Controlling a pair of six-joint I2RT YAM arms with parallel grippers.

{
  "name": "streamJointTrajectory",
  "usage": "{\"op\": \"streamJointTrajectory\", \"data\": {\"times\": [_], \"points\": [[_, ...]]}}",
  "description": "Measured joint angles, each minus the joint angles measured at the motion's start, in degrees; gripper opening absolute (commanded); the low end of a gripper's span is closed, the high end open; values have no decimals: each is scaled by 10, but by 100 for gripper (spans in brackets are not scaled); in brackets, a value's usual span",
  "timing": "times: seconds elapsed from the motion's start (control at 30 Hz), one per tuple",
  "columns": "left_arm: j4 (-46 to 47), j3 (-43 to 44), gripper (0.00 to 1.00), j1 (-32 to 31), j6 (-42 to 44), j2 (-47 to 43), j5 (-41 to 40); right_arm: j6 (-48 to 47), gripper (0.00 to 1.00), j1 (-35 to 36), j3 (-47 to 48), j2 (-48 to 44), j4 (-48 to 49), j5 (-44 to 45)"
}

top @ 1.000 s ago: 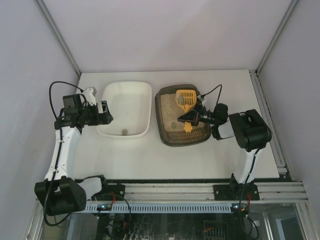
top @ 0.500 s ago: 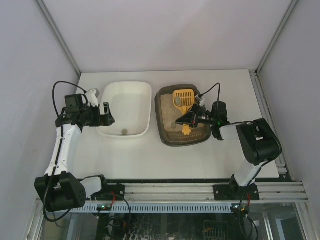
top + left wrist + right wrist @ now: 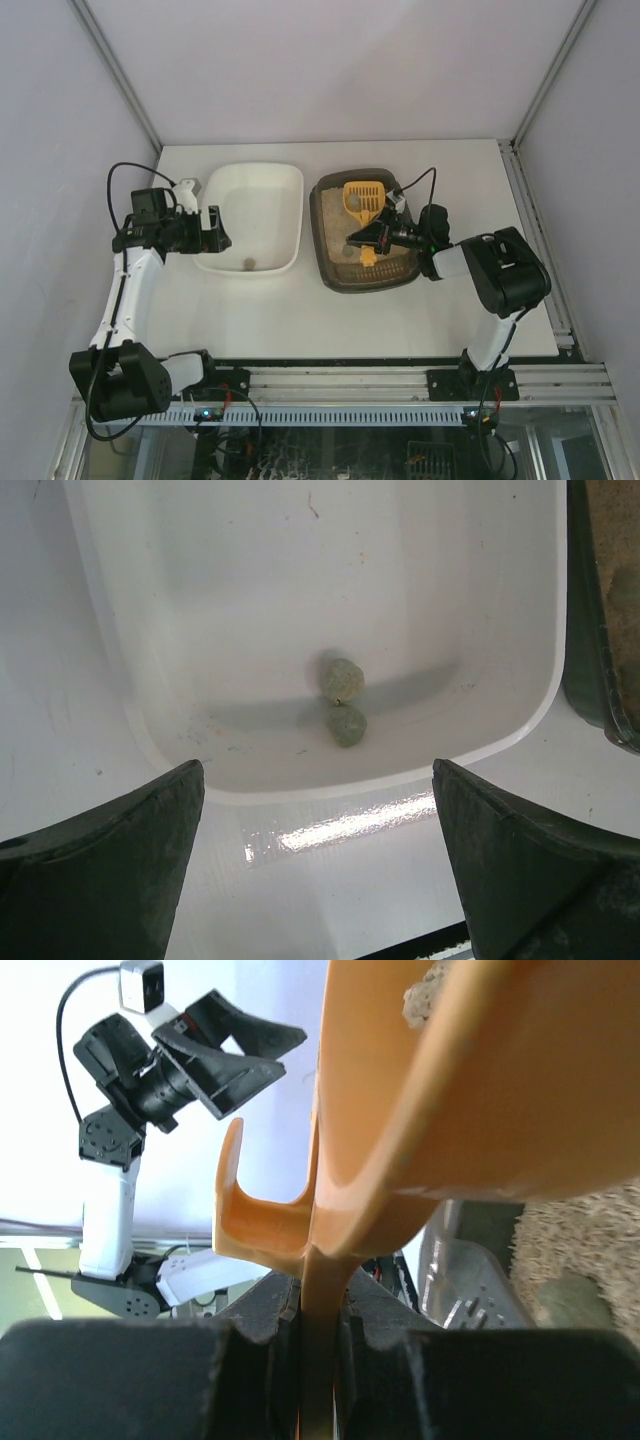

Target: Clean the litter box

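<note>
White tabletop held the litter box on the right, where your right gripper squeezed the orange scoop to dig, and your left gripper hung wide open by the white tray, maybe to steady it.

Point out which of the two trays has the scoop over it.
The dark brown litter box, on the right, holding tan litter; the right gripper holds the yellow scoop over it. The white tray beside it holds only two greenish lumps.
</note>
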Motion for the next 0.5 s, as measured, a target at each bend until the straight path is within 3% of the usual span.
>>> {"op": "streamJointTrajectory", "data": {"times": [0.5], "points": [[0,0,100,-7,0,6,-3,5,0,-5,9,-7,-19,15]]}}
